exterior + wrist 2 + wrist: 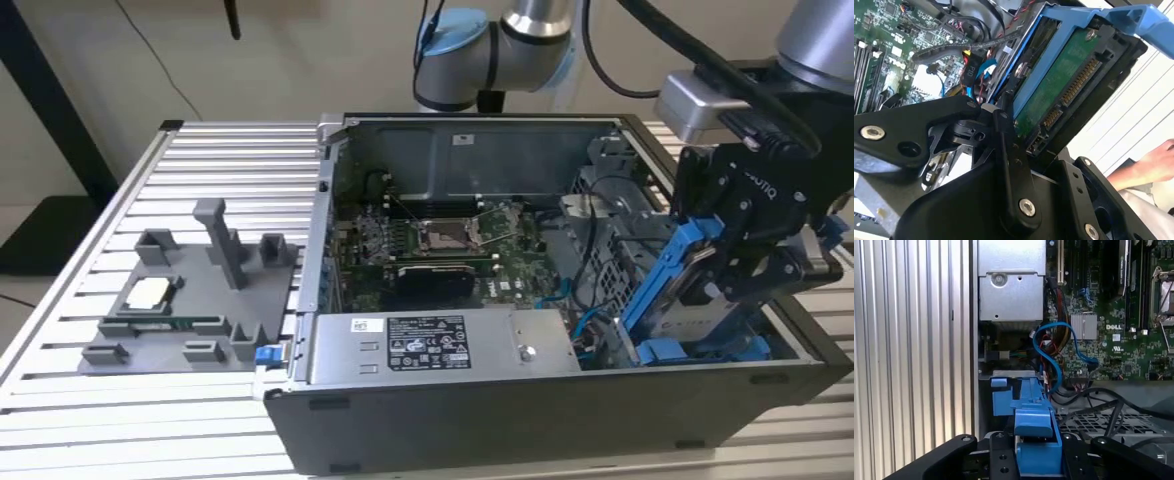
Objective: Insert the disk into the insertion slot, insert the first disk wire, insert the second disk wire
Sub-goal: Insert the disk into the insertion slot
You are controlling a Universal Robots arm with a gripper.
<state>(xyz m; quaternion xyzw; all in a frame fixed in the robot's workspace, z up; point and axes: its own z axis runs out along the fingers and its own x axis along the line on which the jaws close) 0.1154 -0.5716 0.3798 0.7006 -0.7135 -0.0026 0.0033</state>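
While the claw (747,275) has the disk (694,302) clamped by its blue caddy (663,265), honestly not much of the drive itself shows in the exterior view. The black claw body covers most of it. Its lower end also drops behind the wall of the open case (534,420), so I can't tell if it's touching the slot or just hanging over it.

The second wrist view is better: you get the disk's green circuit board (1059,85) and connector pins, though the claw linkage blocks part of it. A person's hand (1160,159) pokes in at the frame edge, cut off.

In the first wrist view the caddy is pinched between the black fingers (1002,456), with a loose blue cable (1046,347) and the motherboard (1114,320) beyond it.

Pose-wise, the arm (534,30) rises behind the case, cropped by the frame. The wrist points down at the exterior view's right end, and the disk stands steeply tilted, nearly on edge. The case sits on the slatted worktop (200,170).
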